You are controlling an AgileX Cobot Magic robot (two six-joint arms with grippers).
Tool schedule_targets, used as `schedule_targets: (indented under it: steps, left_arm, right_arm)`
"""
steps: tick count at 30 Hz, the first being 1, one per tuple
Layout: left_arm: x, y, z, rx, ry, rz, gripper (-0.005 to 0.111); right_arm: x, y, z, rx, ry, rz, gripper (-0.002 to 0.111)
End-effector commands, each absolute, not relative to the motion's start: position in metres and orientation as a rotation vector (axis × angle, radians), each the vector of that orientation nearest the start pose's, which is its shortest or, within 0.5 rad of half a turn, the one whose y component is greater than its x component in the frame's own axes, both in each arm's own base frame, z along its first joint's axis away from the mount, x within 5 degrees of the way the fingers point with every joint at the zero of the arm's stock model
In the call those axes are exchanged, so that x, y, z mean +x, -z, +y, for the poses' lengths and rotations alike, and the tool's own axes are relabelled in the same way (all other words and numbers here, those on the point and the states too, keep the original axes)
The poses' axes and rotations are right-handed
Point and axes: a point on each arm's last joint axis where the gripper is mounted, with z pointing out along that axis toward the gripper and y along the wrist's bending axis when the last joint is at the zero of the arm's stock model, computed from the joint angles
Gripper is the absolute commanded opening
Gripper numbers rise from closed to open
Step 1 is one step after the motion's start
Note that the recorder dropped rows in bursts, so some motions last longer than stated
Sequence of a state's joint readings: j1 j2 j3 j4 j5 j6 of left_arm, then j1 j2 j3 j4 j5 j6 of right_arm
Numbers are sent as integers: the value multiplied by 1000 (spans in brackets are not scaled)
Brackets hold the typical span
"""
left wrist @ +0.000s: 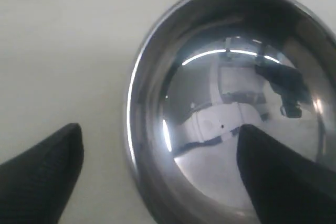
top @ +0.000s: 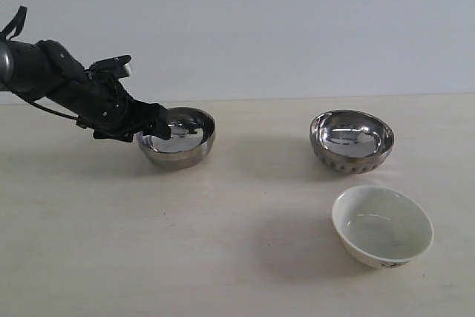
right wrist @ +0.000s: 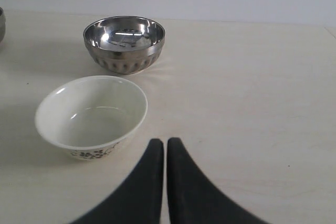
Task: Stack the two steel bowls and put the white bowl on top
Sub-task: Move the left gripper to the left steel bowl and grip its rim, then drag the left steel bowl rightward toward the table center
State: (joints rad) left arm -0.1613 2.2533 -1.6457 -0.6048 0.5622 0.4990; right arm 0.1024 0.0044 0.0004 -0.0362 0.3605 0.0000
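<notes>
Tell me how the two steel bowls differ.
The smooth steel bowl has plain sides; the dimpled steel bowl has a row of dents low down. The open left claw straddles the smooth steel bowl's rim; nothing touches the dimpled steel bowl. Both are shiny, round and empty.

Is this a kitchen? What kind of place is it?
Probably a robot practice room, not a kitchen: a robot arm reaches over a pale table by a blank wall, with just a smooth steel bowl, a dimpled steel bowl and a white bowl.
</notes>
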Motion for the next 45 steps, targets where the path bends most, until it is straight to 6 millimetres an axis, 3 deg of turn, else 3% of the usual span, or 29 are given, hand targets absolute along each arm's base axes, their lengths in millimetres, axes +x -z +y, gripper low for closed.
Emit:
schedule_targets:
  steps: [1,5,13,16,21,29,35,45]
  left_arm:
    - [478,-131,-105,227,462,2532,74]
    - [481,-110,-105,159,472,2540,74]
    - [483,-107,-105,137,475,2531,73]
    - [483,-107,-105,137,475,2531,57]
    - [482,-107,-106,138,493,2544,5]
    - [479,-108,-107,158,513,2565,4]
    - [477,-122,-108,225,522,2551,4]
    - [462,-152,-131,361,827,2503,4]
  right_arm:
    - [53,-181,4,-120,-29,1837,0]
    - [53,-181,4,-120,-29,1837,0]
    - [53,-181,4,-120,-29,1837,0]
    - [53,-181,4,-120,-29,1837,0]
    - [53,-181,4,-120,-29,1837,0]
    - [53,-181,4,-120,-29,1837,0]
    - [53,-181,4,-120,-29,1837,0]
    - [53,-181,4,-120,-29,1837,0]
